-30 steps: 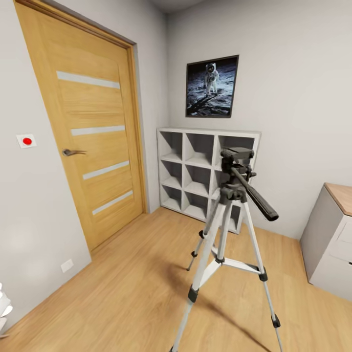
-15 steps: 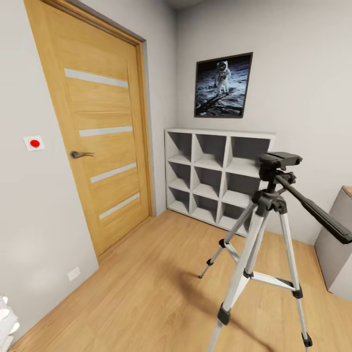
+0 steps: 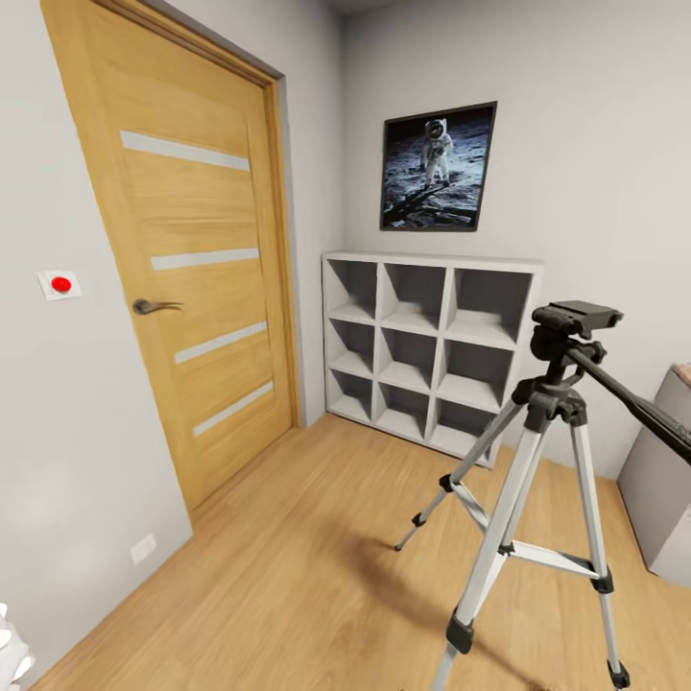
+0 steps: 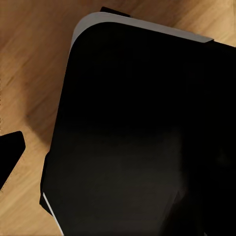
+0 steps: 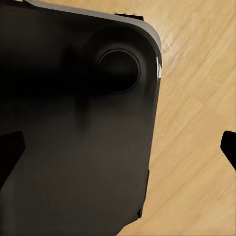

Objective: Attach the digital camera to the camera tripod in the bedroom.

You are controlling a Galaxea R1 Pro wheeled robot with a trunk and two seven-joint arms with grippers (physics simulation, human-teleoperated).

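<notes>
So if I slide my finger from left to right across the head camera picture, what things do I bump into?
Red button on the wall → wooden door → white cube shelf with the astronaut picture above it → camera tripod → grey cabinet at the right edge.

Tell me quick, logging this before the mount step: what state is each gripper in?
Left gripper: open; one dark fingertip shows over the wood floor.
Right gripper: open, holding nothing.
</notes>
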